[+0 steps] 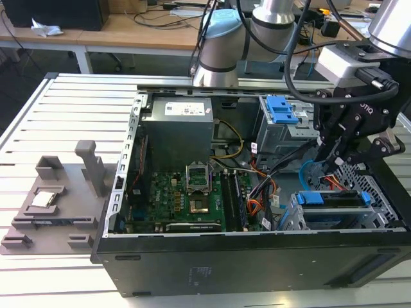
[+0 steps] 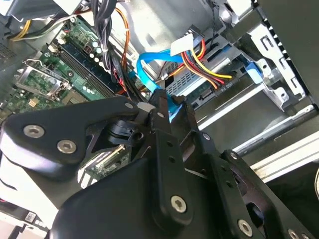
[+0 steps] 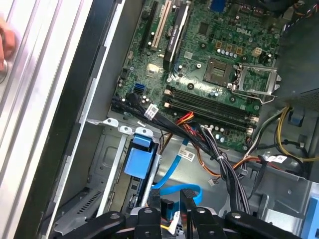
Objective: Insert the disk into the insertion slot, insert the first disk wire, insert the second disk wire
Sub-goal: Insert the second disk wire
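1. My gripper (image 1: 335, 168) hangs inside the open black computer case (image 1: 257, 269), at the exterior view's right, just above the silver perforated sheet-metal drive cage (image 1: 380, 192) that is the insertion slot
2. My two black fingers (image 2: 160, 124) are part open around the thin, glossy light-blue cable (image 2: 149, 67), the second disk wire; in the second wrist view the blue ribbon passes between the fingertips and curls up in a loop beyond them
3. In the first wrist view the same blue cable (image 3: 169, 179) runs down from the green motherboard (image 3: 214, 64) side and bends into a flat loop right at my fingertips (image 3: 187, 196)
4. The flat grey hard drive in its bright blue plastic carrier (image 1: 334, 199) already sits in the bay of the cage, its blue frame showing at the cage's upper edge in the exterior view; in the first wrist view the blue carrier tab (image 3: 138, 157) stands just beside my fingers
5. The thin bundle of red and orange wires (image 2: 207, 67), the first disk wire, ends in a white plug (image 2: 183, 47) and runs to the rear edge of the drive, close beyond my fingertips; I cannot tell whether it is fully seated
6. A taller grey cage bearing a blue plastic clip (image 1: 281, 110) stands further back in the case, apart from me
7. A grey plastic fixture block (image 1: 54, 199) lies on the slatted metal table (image 1: 77, 115) at the exterior view's left, well apart from the case
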Available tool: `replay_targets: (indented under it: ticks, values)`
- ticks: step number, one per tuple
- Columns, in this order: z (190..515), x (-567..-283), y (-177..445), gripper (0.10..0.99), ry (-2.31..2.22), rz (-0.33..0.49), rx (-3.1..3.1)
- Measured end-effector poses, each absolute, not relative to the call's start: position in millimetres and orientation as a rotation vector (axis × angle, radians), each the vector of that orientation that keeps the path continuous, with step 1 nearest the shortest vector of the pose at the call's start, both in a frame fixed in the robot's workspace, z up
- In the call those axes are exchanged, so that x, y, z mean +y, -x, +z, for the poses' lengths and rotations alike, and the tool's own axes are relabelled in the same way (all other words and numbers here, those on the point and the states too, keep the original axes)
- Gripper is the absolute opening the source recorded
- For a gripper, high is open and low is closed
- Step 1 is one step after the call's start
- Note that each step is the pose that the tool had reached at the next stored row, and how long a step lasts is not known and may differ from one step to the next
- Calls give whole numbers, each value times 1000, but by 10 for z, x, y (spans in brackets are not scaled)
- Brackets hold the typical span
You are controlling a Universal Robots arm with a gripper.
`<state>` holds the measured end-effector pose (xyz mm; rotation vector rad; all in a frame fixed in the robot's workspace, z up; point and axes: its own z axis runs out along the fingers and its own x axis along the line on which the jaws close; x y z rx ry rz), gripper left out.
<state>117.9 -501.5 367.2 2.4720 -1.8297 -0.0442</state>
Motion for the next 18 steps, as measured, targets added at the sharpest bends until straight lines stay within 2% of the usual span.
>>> replay_targets:
  ticks: [4, 5, 9, 15, 18]
  values:
    - [3672, -5021, -1179, 286, -2474, -47, -1831]
    - [3672, -5021, -1179, 165, -2475, -48, -1832]
    - [3672, -5022, -1179, 165, -2478, -53, -1834]
    - [3651, -5301, -1179, 165, -2477, -53, -1836]
    - [3608, -5324, -1179, 165, -2458, -54, -1862]
